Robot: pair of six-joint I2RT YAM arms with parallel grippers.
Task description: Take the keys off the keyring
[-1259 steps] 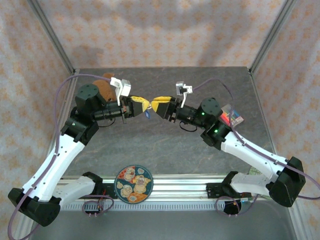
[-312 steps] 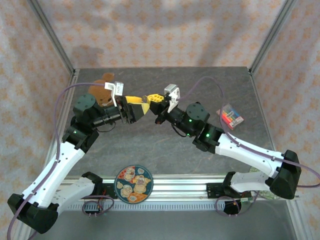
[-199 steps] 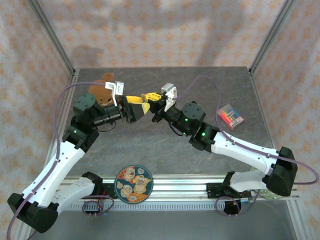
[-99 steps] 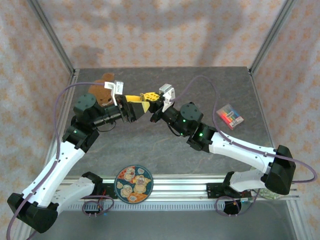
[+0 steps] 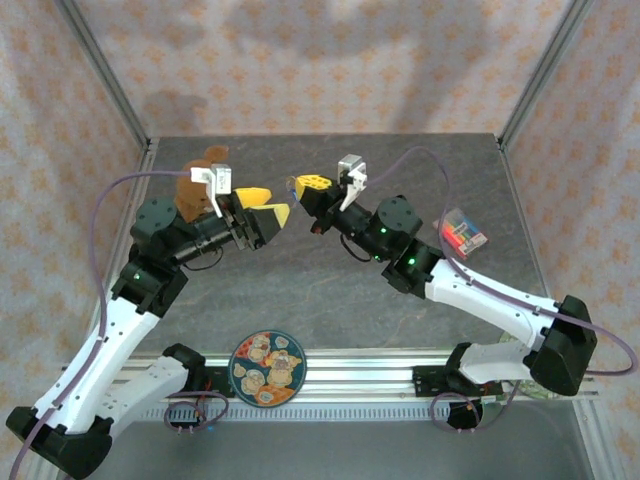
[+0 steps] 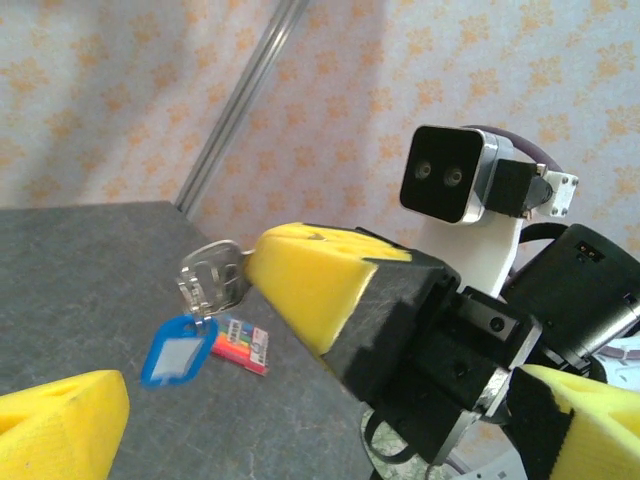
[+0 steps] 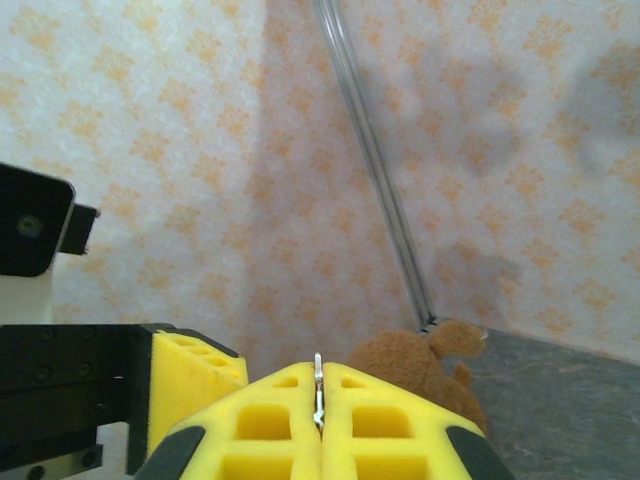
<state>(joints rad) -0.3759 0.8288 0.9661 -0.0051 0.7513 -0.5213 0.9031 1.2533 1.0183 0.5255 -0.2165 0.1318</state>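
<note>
My right gripper [image 5: 299,184] is held above the table at the back, its yellow pads [image 7: 280,420] shut on a thin strip of metal [image 7: 318,392]. In the left wrist view that metal shows as the silvery keys [image 6: 212,276] on their ring, sticking out of the right gripper's yellow pad [image 6: 315,285]. A blue tag [image 6: 180,350] hangs below them. My left gripper [image 5: 270,206] stands open just left of the right one, apart from it, with nothing between its yellow fingers [image 6: 60,425].
A brown teddy bear [image 5: 198,180] sits at the back left behind the left arm. A box of crayons [image 5: 461,230] lies at the right. A round patterned plate [image 5: 267,368] rests on the rail at the near edge.
The left gripper has drawn back to the left, away from the right gripper's tip. The right gripper has shifted slightly right and back, and has closed on the keys.
</note>
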